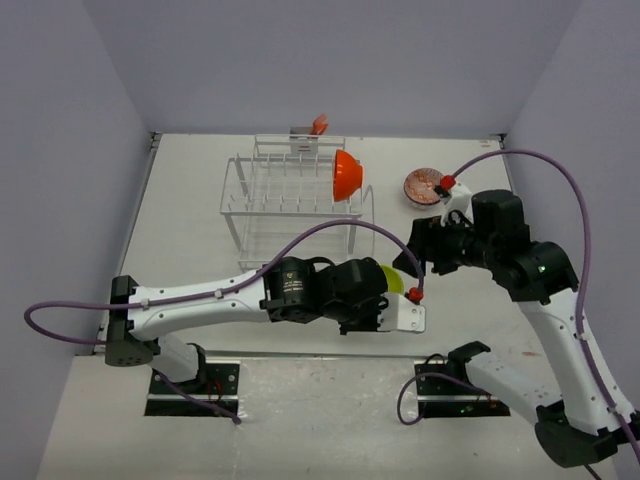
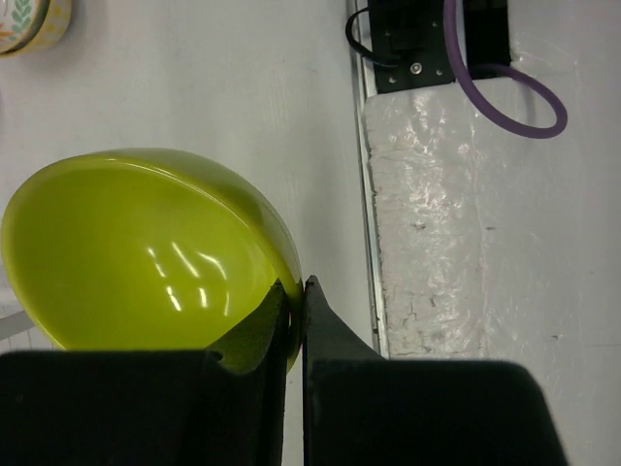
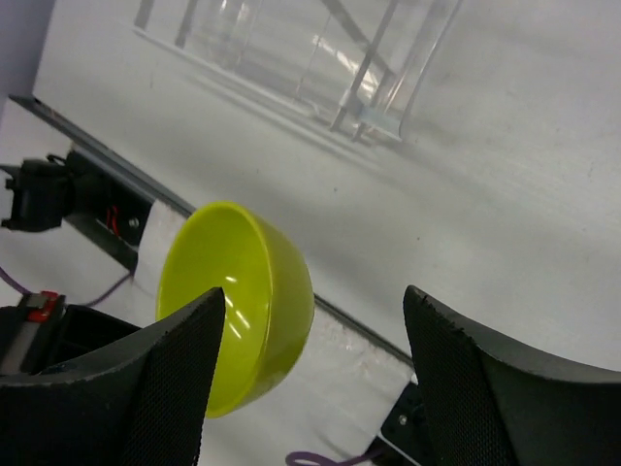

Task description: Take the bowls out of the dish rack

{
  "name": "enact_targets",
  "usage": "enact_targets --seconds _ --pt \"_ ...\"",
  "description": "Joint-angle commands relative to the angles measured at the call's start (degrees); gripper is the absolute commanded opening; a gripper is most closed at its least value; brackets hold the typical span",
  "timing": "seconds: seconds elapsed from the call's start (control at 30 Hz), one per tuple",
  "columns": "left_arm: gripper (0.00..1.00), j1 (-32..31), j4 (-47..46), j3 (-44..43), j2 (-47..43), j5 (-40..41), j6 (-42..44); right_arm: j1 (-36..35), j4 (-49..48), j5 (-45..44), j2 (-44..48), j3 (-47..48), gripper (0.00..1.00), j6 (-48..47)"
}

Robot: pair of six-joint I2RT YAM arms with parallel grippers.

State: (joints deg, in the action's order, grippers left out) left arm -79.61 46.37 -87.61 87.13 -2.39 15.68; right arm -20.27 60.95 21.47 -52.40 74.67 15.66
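A plain lime green bowl (image 1: 393, 277) hangs tilted above the table near the front edge. My left gripper (image 2: 296, 291) is shut on its rim (image 2: 287, 254), one finger inside and one outside. My right gripper (image 3: 315, 296) is open just beyond it, and the green bowl (image 3: 257, 291) sits off its left finger, untouched. In the top view the right gripper (image 1: 415, 252) hovers right of the bowl. A bright orange bowl (image 1: 346, 174) stands on edge at the right end of the white wire dish rack (image 1: 285, 190).
A red-patterned bowl (image 1: 422, 186) sits on the table right of the rack. A pale yellowish bowl (image 2: 29, 24) shows at the left wrist view's corner. A small orange object (image 1: 320, 124) lies behind the rack. Arm mounts (image 1: 455, 395) line the near edge.
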Motion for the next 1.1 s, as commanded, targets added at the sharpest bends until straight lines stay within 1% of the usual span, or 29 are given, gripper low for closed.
enact_targets --seconds 0.0,0.03,0.07,0.1,0.13,0.17,0.23,0.27,0.37,0.4,0.43,0.47,0.5,0.53,0.57,0.6,0.63,0.67,0.7,0.73,0.77,0.8,0.83,0.87,0.9,0.97,1.0,1.07 --pt "0.00 -0.6 -0.1 -4.2 -1.4 -4.0 2.1 -5.3 3.1 -6.6 -2.3 -2.1 0.74 -1.7" --pt "0.00 -0.6 -0.3 -4.3 -1.4 -4.4 2.2 -8.4 3.2 -7.5 -4.3 -2.6 0.73 -1.4" --pt "0.00 -0.6 -0.4 -4.2 -1.4 -4.7 2.5 -9.8 3.1 -8.4 -5.1 -3.6 0.71 -1.2" --pt "0.00 -0.6 -0.4 -4.4 -1.4 -4.6 2.8 -11.3 3.0 -9.7 -5.8 -4.1 0.64 -1.2" --pt "0.00 -0.6 -0.4 -4.4 -1.2 -4.4 2.9 -13.2 2.9 -10.4 -6.4 -4.3 0.60 -0.8" --pt "0.00 -0.6 -0.4 -4.4 -1.3 -3.8 2.9 -13.8 2.6 -11.1 -7.2 -5.0 0.47 -0.6" --pt "0.00 -0.6 -0.4 -4.2 -1.6 -3.1 3.0 -14.0 1.7 -12.7 -7.7 -5.7 0.27 -0.4" --pt "0.00 -0.6 -0.4 -4.1 -1.8 -2.7 2.9 -14.0 1.3 -13.5 -8.0 -5.9 0.01 -0.1" --pt "0.00 -0.6 -1.2 -3.4 -2.7 1.5 1.9 -13.9 -1.4 -16.5 -7.8 -6.5 0.00 1.4" --pt "0.09 -0.6 -1.8 -3.1 -3.0 3.6 1.4 -13.8 -3.7 -17.0 -7.5 -6.9 0.00 1.8" --pt "0.25 -0.6 -4.1 -2.0 -4.5 10.1 0.7 -13.9 -4.9 -18.6 -7.3 -8.0 0.00 2.6" --pt "0.58 -0.6 -5.7 -1.3 -5.6 13.8 -0.9 -13.7 -6.0 -19.8 -7.1 -8.4 0.00 3.3" --pt "0.82 -0.6 -8.7 0.1 -8.0 16.3 -1.4 -12.9 -8.2 -20.7 -6.8 -8.8 0.00 4.5" --pt "1.00 -0.6 -9.9 0.5 -9.3 19.2 -1.8 -11.9 -9.4 -20.9 -6.6 -10.2 0.00 5.3" --pt "1.00 -0.6 -11.0 0.9 -10.7 20.8 -2.8 -10.4 -10.8 -21.3 -6.1 -11.2 0.00 6.0" --pt "1.00 -0.6 -13.4 1.2 -13.5 22.5 -3.6 -6.1 -13.8 -21.3 -4.6 -12.5 0.00 6.7" --pt "1.00 -0.6 -14.6 1.7 -15.0 26.9 -5.6 -3.3 -15.6 -22.4 -3.3 -15.7 0.00 8.5" --pt "1.00 -0.6 -15.9 1.9 -16.5 29.6 -6.6 -0.7 -17.7 -23.0 -2.0 -17.5 0.00 9.6" --pt "1.00 -0.5 -19.2 3.1 -19.9 36.2 -8.2 4.9 -22.1 -23.5 0.6 -21.8 0.00 11.9" --pt "1.00 -0.3 -21.1 3.7 -21.6 39.1 -9.6 7.5 -24.3 -24.0 1.8 -24.1 0.00 13.5" --pt "1.00 1.6 -22.5 4.0 -23.2 41.9 -14.0 9.3 -27.0 -25.8 2.6 -26.2 0.00 15.0" --pt "1.00 3.6 -23.4 4.1 -25.8 43.2 -17.6 10.9 -32.2 -27.5 3.4 -28.4 0.00 18.3" --pt "1.00 6.4 -23.2 3.9 -26.7 42.7 -20.1 11.3 -34.0 -29.4 3.3 -31.6 0.00 19.9" --pt "1.00 12.2 -22.6 3.8 -27.2 41.4 -24.8 11.5 -36.0 -30.6 2.8 -32.7 0.00 21.4" --pt "1.00 14.5 -21.2 2.9 -27.3 40.6 -26.3 11.7 -38.9 -32.8 1.1 -34.1 0.00 23.8" --pt "1.00 18.6 -19.1 1.6 -26.1 40.6 -28.7 12.0 -41.2 -34.3 -1.3 -35.0 0.00 25.5" --pt "1.00 19.4 -16.9 0.2 -24.6 40.5 -29.2 12.3 -42.7 -35.4 -2.7 -35.3 0.00 26.8" --pt "1.00 20.9 -15.9 -0.4 -23.6 39.6 -30.0 12.4 -44.2 -36.2 -6.6 -35.9 0.00 27.8"
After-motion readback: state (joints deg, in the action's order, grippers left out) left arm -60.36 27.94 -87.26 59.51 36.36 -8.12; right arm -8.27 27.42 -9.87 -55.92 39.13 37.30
